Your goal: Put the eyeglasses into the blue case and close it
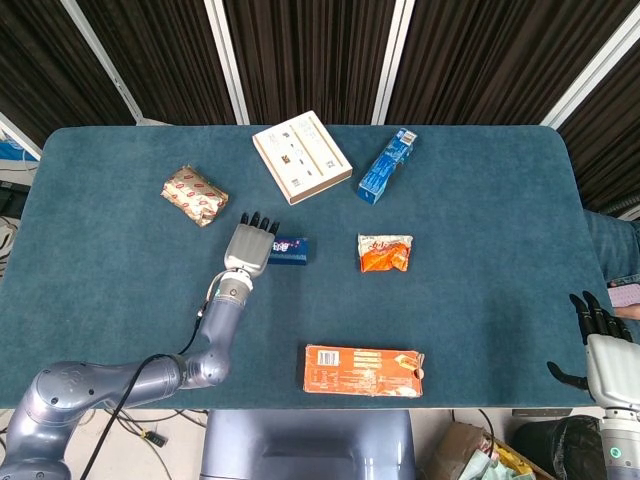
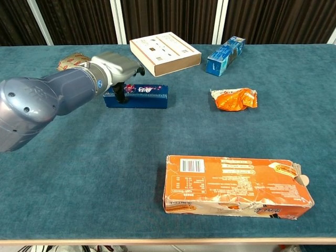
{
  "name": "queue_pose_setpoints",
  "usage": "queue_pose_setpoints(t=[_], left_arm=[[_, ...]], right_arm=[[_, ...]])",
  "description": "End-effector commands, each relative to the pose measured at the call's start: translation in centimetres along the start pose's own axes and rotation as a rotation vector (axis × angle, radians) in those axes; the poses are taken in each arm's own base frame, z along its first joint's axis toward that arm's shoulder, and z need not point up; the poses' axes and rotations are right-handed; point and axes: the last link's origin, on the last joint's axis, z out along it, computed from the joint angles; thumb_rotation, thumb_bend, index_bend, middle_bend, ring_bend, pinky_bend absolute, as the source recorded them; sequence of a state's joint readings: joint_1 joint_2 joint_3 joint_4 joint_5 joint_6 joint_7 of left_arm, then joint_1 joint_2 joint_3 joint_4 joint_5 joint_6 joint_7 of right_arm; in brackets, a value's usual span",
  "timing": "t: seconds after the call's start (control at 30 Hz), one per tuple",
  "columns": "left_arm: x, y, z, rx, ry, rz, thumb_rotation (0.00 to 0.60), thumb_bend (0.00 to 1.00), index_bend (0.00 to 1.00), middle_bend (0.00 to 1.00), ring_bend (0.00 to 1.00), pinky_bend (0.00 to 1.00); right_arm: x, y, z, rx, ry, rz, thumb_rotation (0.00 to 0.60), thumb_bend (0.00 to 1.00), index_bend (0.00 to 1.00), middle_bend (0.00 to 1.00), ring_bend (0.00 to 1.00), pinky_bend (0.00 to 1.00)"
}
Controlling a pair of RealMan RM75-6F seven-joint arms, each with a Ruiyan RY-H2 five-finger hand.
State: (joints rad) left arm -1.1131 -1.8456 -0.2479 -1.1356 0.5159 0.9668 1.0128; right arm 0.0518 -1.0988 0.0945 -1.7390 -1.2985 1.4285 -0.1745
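A long dark blue box [image 1: 293, 249] [image 2: 143, 95] lies left of the table's middle. My left hand [image 1: 250, 247] [image 2: 116, 67] covers its left end. The thumb [image 2: 123, 95] hangs down the box's near side, and the fingers reach over its far side, so the hand grips that end. My right hand [image 1: 603, 343] hangs off the table's right front corner, with its fingers apart and nothing in it. I see no eyeglasses in either view.
On the teal table [image 1: 480, 280] lie a white flat box [image 1: 301, 156], a light blue carton [image 1: 386, 165], a tan wrapped packet [image 1: 194, 194], an orange pouch [image 1: 385, 252] and a torn orange carton [image 1: 363, 370] near the front edge.
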Motion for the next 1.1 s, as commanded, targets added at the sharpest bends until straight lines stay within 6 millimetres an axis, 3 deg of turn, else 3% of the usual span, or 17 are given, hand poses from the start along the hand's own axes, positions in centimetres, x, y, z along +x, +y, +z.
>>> queue_pose_setpoints(t=[0.03, 0.23, 0.33, 0.63, 0.87, 1.1], left_arm=[[0.7, -0.1, -0.7, -0.012, 0.029, -0.014, 0.6, 0.33, 0.04, 0.03, 0.0, 0.05], [1.9, -2.2, -3.6, -0.013, 0.09, -0.035, 0.6, 0.33, 0.04, 0.02, 0.0, 0.04], [2.2, -5.8, -6.9, 0.048, 0.12, -0.065, 0.6, 0.33, 0.04, 0.02, 0.0, 0.04], [2.0, -11.9, -13.1, 0.063, 0.108, -0.159, 0.6, 0.33, 0.04, 0.02, 0.0, 0.04], [1.0, -16.9, -19.2, 0.094, 0.149, -0.234, 0.6, 0.33, 0.04, 0.02, 0.0, 0.04], [0.2, -19.2, -23.2, 0.086, 0.175, -0.276, 0.6, 0.33, 0.04, 0.02, 0.0, 0.04]], right_arm=[[0.0, 0.0, 0.0, 0.001, -0.001, -0.002, 0.6, 0.25, 0.06, 0.04, 0.15, 0.16], [0.0, 0.0, 0.0, 0.001, 0.0, -0.002, 0.6, 0.25, 0.06, 0.04, 0.15, 0.16], [0.0, -0.1, 0.0, 0.005, 0.006, -0.003, 0.6, 0.25, 0.06, 0.04, 0.15, 0.16], [0.1, -0.2, 0.0, 0.022, 0.024, -0.011, 0.6, 0.25, 0.06, 0.04, 0.15, 0.16], [0.5, -0.5, 0.0, 0.079, 0.076, -0.029, 0.6, 0.24, 0.06, 0.04, 0.15, 0.16], [0.6, -0.5, 0.0, 0.102, 0.094, -0.04, 0.6, 0.24, 0.06, 0.04, 0.14, 0.16]])
